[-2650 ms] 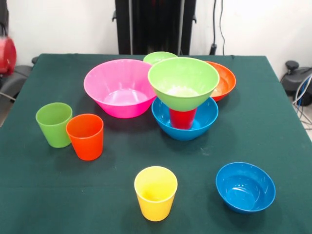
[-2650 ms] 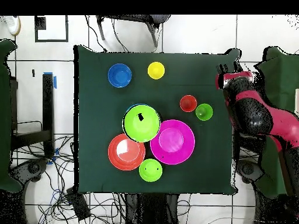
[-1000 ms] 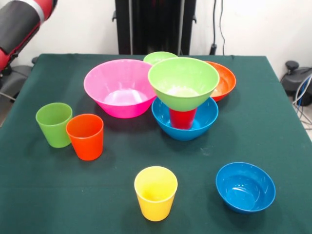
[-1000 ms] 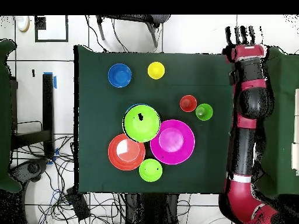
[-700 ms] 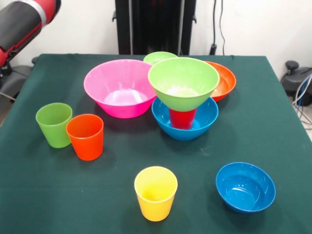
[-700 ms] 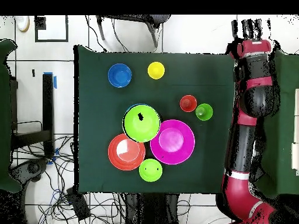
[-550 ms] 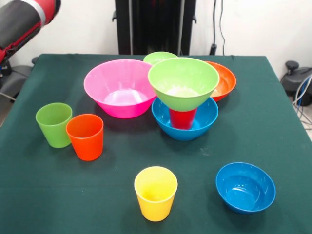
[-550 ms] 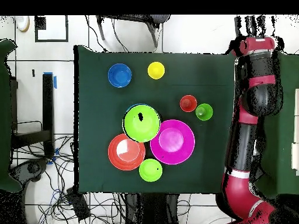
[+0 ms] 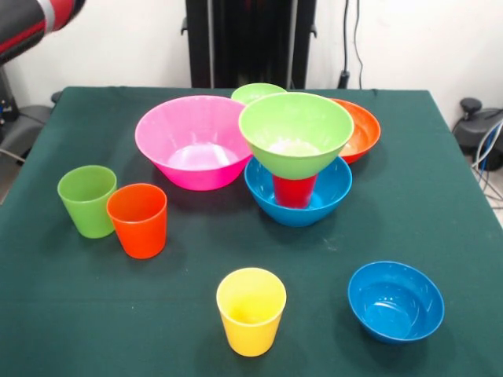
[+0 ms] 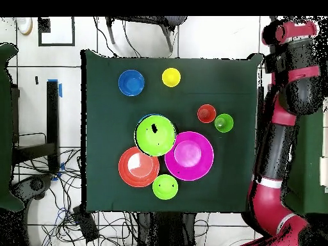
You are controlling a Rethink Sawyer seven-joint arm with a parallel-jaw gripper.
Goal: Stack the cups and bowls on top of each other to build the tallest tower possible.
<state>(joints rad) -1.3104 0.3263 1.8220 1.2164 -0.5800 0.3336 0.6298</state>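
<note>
No brand, label or legible writing is showing on any item. The tower (image 9: 295, 161) is standing at centre frame in the front view: the big blue bowl (image 9: 326, 196) is holding the red cup (image 9: 294, 190), and the big light-green bowl (image 9: 295, 129) is sitting on that cup. The big pink bowl (image 9: 193, 141), just left of the tower, is lying empty. The small light-green bowl (image 9: 253, 92) and wide orange bowl (image 9: 361, 126) are sitting behind the tower, largely hidden. The light green cup (image 9: 86, 199) and orange cup (image 9: 138, 219) are standing touching at left; the yellow cup (image 9: 251, 309) and small blue bowl (image 9: 395, 301) are sitting empty along the bottom of the table (image 9: 440, 196). The red and black arm (image 10: 282, 128) is running along the right edge in the overhead view, beside the table. The claw's fingers are not visible, and whether it is open cannot be told; it is empty.
</note>
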